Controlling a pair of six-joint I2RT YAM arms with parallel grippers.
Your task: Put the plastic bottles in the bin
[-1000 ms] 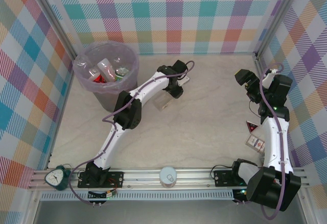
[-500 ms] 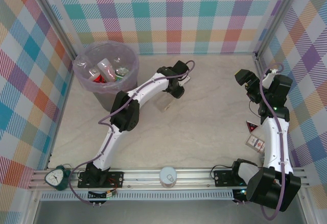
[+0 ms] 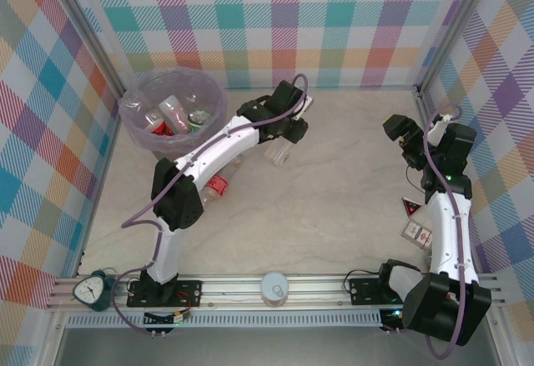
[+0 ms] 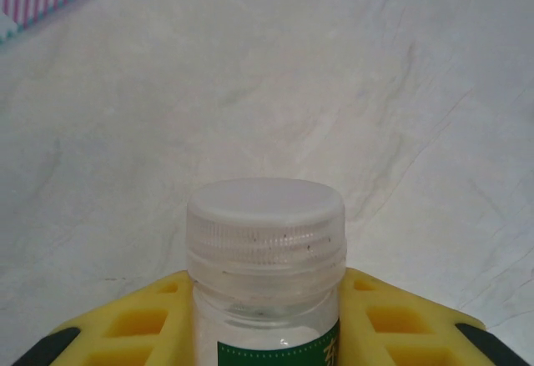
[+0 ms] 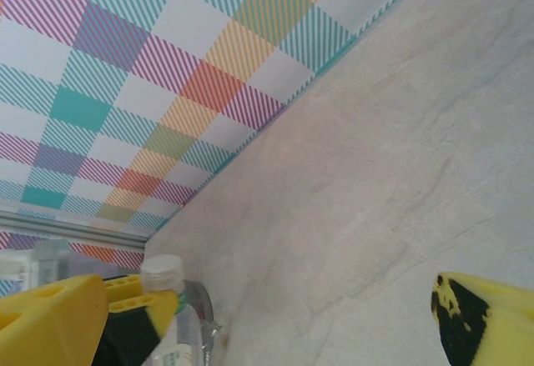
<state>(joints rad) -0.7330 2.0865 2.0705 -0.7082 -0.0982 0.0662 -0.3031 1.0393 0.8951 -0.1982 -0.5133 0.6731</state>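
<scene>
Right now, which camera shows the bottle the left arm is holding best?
The left wrist view: the bottle sits close up between the left end effector's yellow fingers, cap and green label sharp. The top external view shows its clear body, small, beneath that end effector.

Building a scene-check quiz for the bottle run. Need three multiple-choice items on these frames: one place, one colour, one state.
1. Where on the table does the bin stand?
A. far left corner
B. near right corner
C. centre

2. What colour is the cap of the clear bottle in the left pincer?
A. red
B. white
C. blue

3. How does the right pincer stand?
A. open
B. shut on a red can
C. shut on a cloth

Key:
1 A: the top view shows it at the far left corner.
2 B: the left wrist view shows a white cap above a green label.
3 A: the right wrist view shows its yellow fingers far apart.
</scene>
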